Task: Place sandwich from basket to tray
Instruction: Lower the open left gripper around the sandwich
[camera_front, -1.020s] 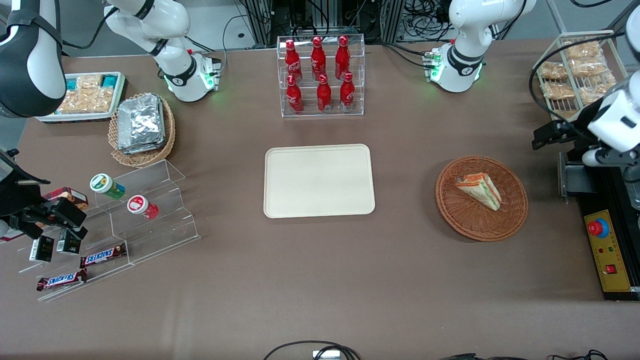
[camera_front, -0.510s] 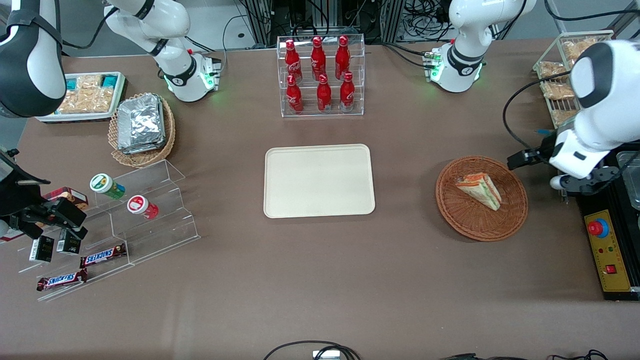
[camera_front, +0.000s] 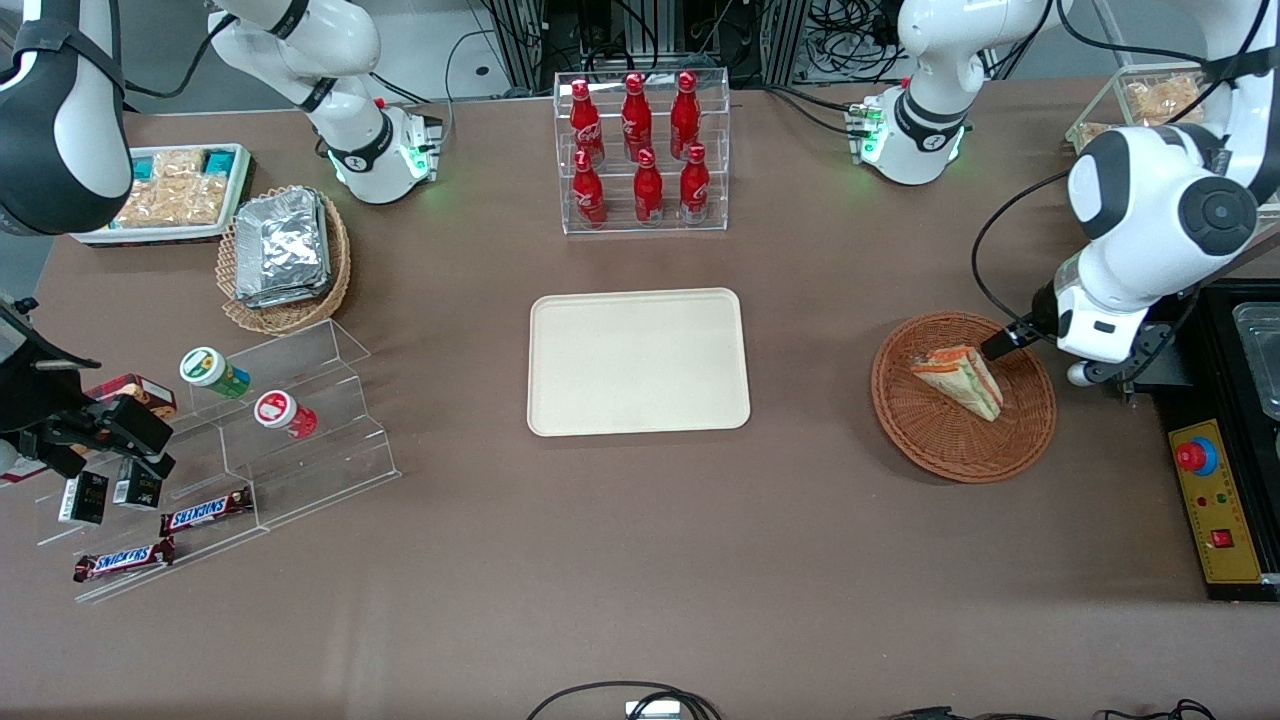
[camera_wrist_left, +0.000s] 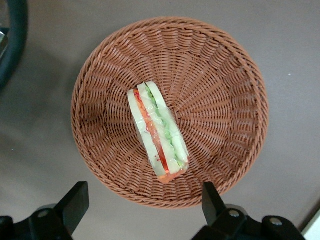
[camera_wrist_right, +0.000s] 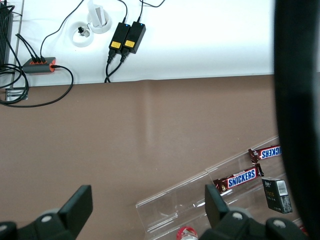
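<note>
Sandwich (camera_front: 957, 380) lies in the basket (camera_front: 930, 450), with the gripper (camera_wrist_left: 145, 212) now poised above it, fingers (camera_wrist_left: 75, 202) spread wide and holding nothing.

Within the last second the left arm has come down, with only a slight shift sideways, until its gripper hangs over the basket's rim; the sandwich, the basket and the bare tray (camera_front: 638, 361) have not shifted, so the task appears to be at the approach, with the grasp and the carry to the tray, well apart from the basket, not yet begun. The front view shows only one dark fingertip near the sandwich, the arm's body hiding the rest; the left wrist view shows both fingers apart, looking down on the wedge's layered edge, which lies near the basket's middle.
</note>
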